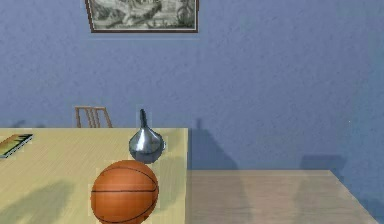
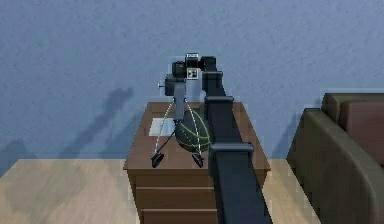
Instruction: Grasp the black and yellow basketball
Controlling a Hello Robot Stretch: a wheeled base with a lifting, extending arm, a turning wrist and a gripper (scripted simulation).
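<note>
The black ball (image 2: 196, 133), seamed in yellow, lies on top of a low brown chest (image 2: 145, 152) in the arm side view, at 3 o'clock of a white sheet (image 2: 160, 127); a dark sofa (image 2: 345, 140) stands well apart at 3 o'clock. I judge it an inflated ball: light for its bulk, firm with a little give, grippy in its skin and not fragile. Being round, it is ready to roll off at a nudge. The best hold looks to be across its widest girth, one finger on each opposite side in line with its centre, so that it is not squeezed out upward or downward. The arm (image 2: 236, 170) rises from 6 o'clock toward 11 o'clock across the chest. The claw (image 2: 178, 158) hangs at the arm's far end, its thin fingers (image 2: 158, 159) slanting down toward 6 o'clock about the ball. It is open and holds nothing; whether it touches the ball cannot be told. In the forward view an orange ball (image 1: 125, 192) lies on a tabletop (image 1: 60, 160) with a grey flask (image 1: 146, 143) at its 1 o'clock; that is not the one wanted.
</note>
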